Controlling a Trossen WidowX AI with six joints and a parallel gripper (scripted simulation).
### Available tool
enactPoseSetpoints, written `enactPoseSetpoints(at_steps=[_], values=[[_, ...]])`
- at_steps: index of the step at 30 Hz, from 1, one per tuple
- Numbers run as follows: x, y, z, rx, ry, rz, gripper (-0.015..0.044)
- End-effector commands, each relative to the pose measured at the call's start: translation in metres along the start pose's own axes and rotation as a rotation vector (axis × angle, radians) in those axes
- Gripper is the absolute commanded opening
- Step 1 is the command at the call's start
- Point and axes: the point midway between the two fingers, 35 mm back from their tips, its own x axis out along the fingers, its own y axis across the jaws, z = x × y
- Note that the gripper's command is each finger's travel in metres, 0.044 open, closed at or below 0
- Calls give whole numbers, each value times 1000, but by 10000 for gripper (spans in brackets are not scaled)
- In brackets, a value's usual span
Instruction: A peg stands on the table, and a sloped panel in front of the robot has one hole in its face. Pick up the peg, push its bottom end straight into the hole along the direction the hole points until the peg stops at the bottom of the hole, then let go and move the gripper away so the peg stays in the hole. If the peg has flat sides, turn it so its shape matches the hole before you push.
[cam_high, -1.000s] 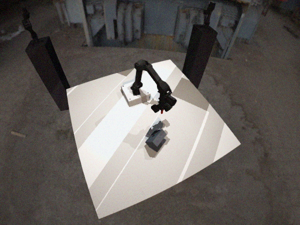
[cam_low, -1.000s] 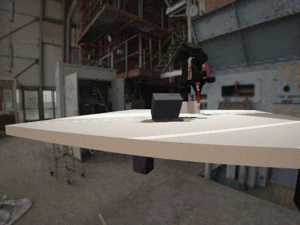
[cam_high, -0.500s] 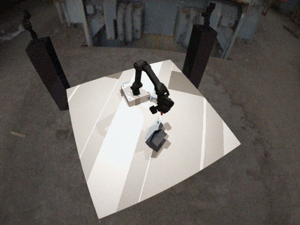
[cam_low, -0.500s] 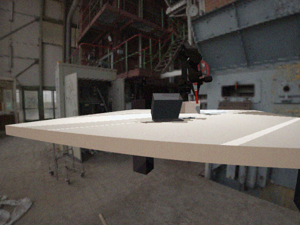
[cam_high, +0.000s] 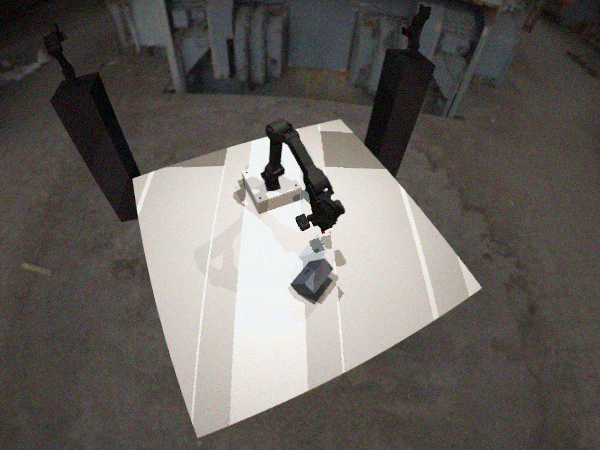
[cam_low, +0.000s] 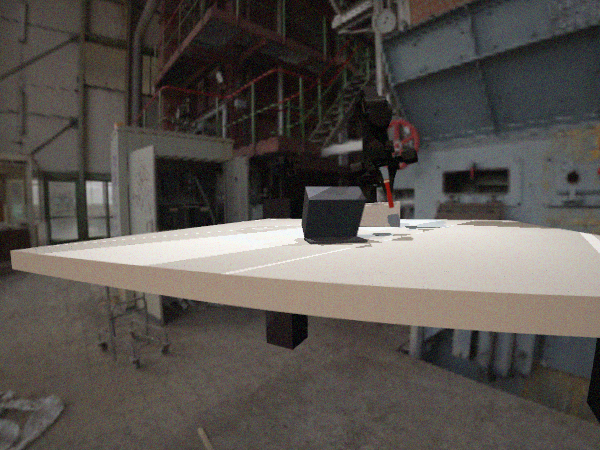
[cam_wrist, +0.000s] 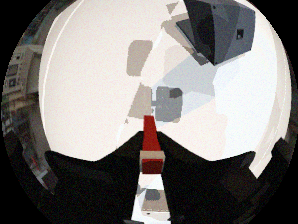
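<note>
A slim red peg (cam_high: 323, 232) (cam_low: 389, 194) (cam_wrist: 150, 131) is held above the table, its lower end pointing down and slightly tilted in the exterior view. It looks flat-sided. My gripper (cam_low: 385, 172) (cam_wrist: 149, 135) is shut on the peg, with a dark finger on either side of it in the wrist view. The dark grey block with the sloped panel (cam_high: 312, 280) (cam_low: 332, 217) (cam_wrist: 225, 42) stands apart from the peg. Its small squarish hole (cam_high: 307, 271) (cam_wrist: 240, 34) shows at the upper right of the wrist view. The hole's inside is too dark to see.
The arm's pale base box (cam_high: 280, 201) (cam_low: 374, 215) stands behind the gripper on the pale table (cam_high: 380, 300) (cam_low: 450, 270). Shadows and bright stripes cross the table top. Two dark pillars (cam_high: 95, 145) (cam_high: 400, 105) stand at the table's far side.
</note>
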Motion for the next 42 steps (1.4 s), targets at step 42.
enactPoseSetpoints(at_steps=[42], values=[[-4, -44, 25, 310, -116, 190, 0]])
